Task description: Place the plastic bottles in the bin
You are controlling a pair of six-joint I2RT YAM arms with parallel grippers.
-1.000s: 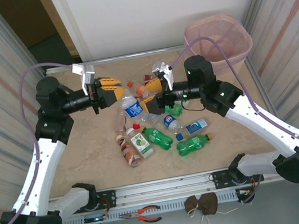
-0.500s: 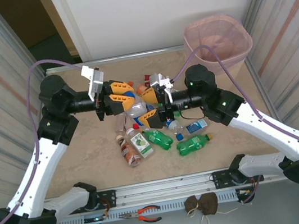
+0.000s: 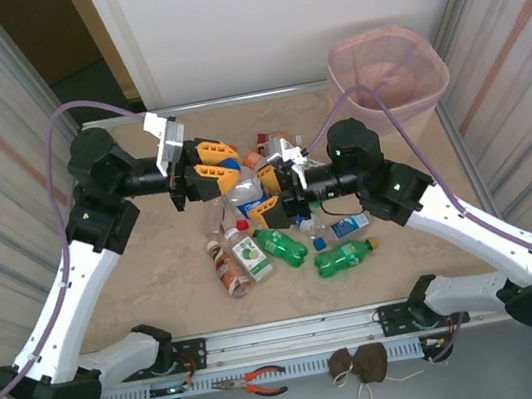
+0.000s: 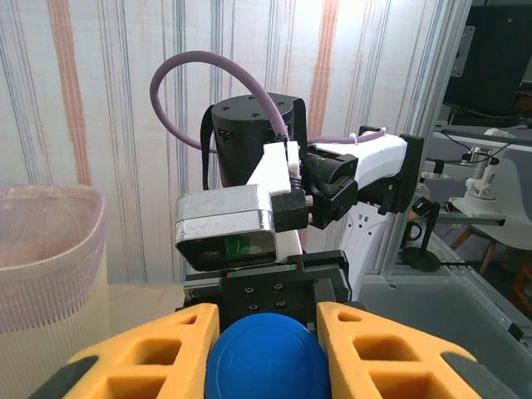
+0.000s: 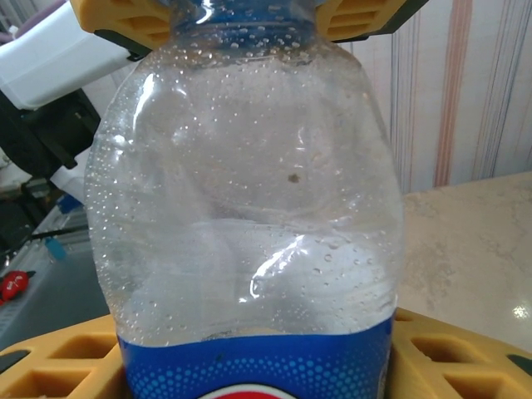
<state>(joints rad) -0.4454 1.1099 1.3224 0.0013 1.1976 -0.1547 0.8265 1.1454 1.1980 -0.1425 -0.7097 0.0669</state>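
Observation:
A clear plastic bottle (image 3: 246,193) with a blue cap (image 4: 268,359) and a blue label (image 5: 258,366) hangs above the middle of the table between both arms. My left gripper (image 3: 223,162) (image 4: 268,320) is shut on the cap. My right gripper (image 3: 267,195) (image 5: 258,370) is closing on the labelled body, a yellow finger (image 5: 453,353) at each side. Several more bottles lie below: green ones (image 3: 281,246) (image 3: 344,257), a brown one (image 3: 227,268) and a white-labelled one (image 3: 250,253). The pale pink bin (image 3: 387,69) (image 4: 50,249) stands at the far right corner.
A small blue-labelled bottle (image 3: 349,224) lies under the right arm, and red-capped bottles (image 3: 262,143) lie behind the grippers. Pliers (image 3: 254,381) and a brown pouch (image 3: 361,364) rest on the front ledge past the metal rail (image 3: 288,338). Corrugated walls close in both sides.
The left gripper carried the capped end of the bottle to the right. The right gripper came in from the right and narrowed its jaws onto the bottle's body.

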